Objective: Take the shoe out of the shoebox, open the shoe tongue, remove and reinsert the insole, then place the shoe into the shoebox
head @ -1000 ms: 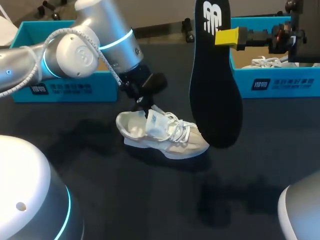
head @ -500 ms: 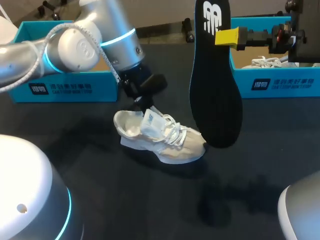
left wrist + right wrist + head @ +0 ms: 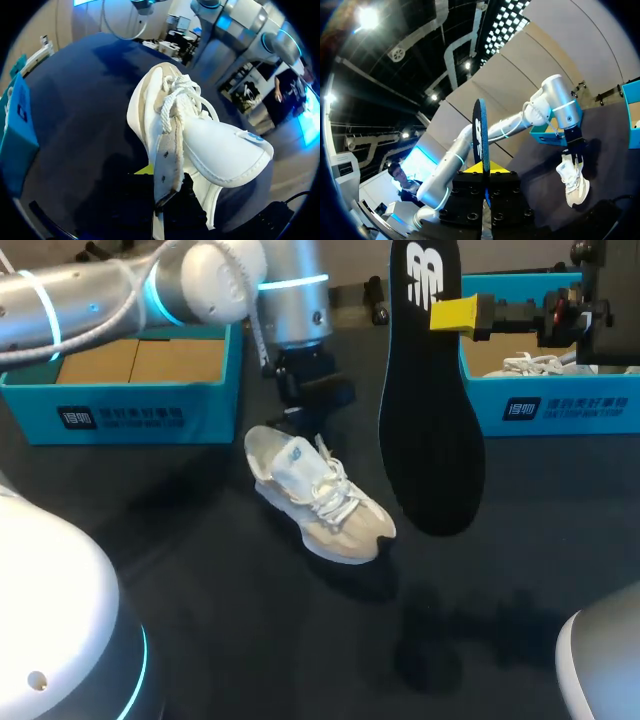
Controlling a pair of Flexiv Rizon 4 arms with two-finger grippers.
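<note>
Shoe (image 3: 318, 495): it is held in the air over the middle of the worktop (image 3: 250, 640), heel to the far left and toe to the near right. It is outside both shoeboxes.
Left pincer (image 3: 295, 425): at the heel end, closed narrowly on the shoe's side wall by the opening. Only one yellow tip shows.
Right pincer (image 3: 452, 315): clamped on the insole (image 3: 430, 430) near its top end. The insole hangs upright in the air, wide end down, just right of the shoe.
Just changed: over the last second the left pincer turned almost on the spot over the middle of the worktop. The shoe turned with it, so the toe that pointed right now points near right. The insole and right pincer have not moved.
Meaning: the insole is already out. The shoe looks to be getting lined up for putting the insole back, with boxing still to come.
Left wrist view only: the tongue (image 3: 225, 155) is lifted clear of the opening, the laces are loose, and the side wall runs down into the pincer. The head view hides that grip behind the pincer's body.
Right wrist view only: the insole is seen edge-on between both yellow tips, which confirms a two-sided hold.
Head view only: the left shoebox shows a bare cardboard floor, while the right shoebox (image 3: 560, 405) holds another shoe (image 3: 530, 365).
</note>
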